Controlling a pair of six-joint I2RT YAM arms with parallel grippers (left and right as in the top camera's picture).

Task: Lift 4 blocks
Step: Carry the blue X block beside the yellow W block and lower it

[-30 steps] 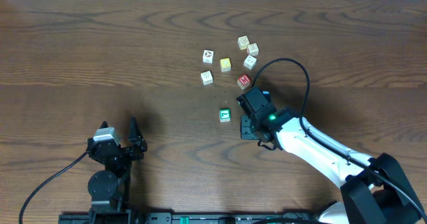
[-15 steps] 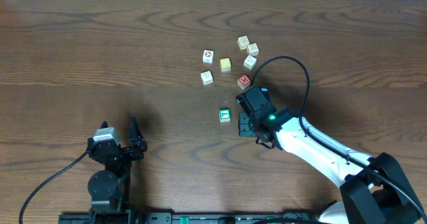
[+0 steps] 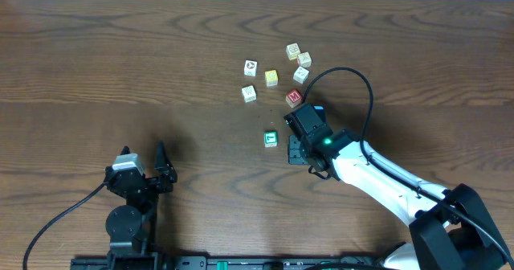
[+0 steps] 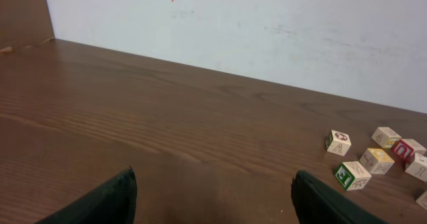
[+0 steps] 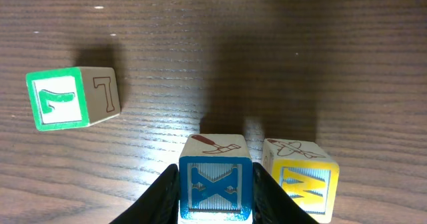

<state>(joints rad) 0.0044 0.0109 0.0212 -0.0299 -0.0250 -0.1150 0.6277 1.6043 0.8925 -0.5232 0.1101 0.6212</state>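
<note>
My right gripper [image 5: 216, 181] is shut on the blue-faced block with a white X [image 5: 215, 187]; a dark finger presses each side of it. Touching its right side stands a yellow-orange block [image 5: 300, 179]. The green-faced block [image 5: 72, 99] lies tilted ahead to the left, apart from the fingers. In the overhead view the right gripper [image 3: 298, 147] sits just right of the green block [image 3: 271, 138] and below the red M block [image 3: 294, 97]; the blue and yellow-orange blocks are hidden under it. My left gripper [image 4: 213, 192] is open and holds nothing, far to the left [image 3: 164, 172].
A loose group of cream-faced cubes [image 3: 250, 67] and one pale yellow cube [image 3: 271, 78] lies behind the red block. The left wrist view shows the same group [image 4: 339, 143] at the far right, with a white wall [image 4: 267, 31] at the table's back edge.
The right gripper has shifted very slightly toward the red block while staying shut on the blue block. The left arm and the loose cubes have not moved.
</note>
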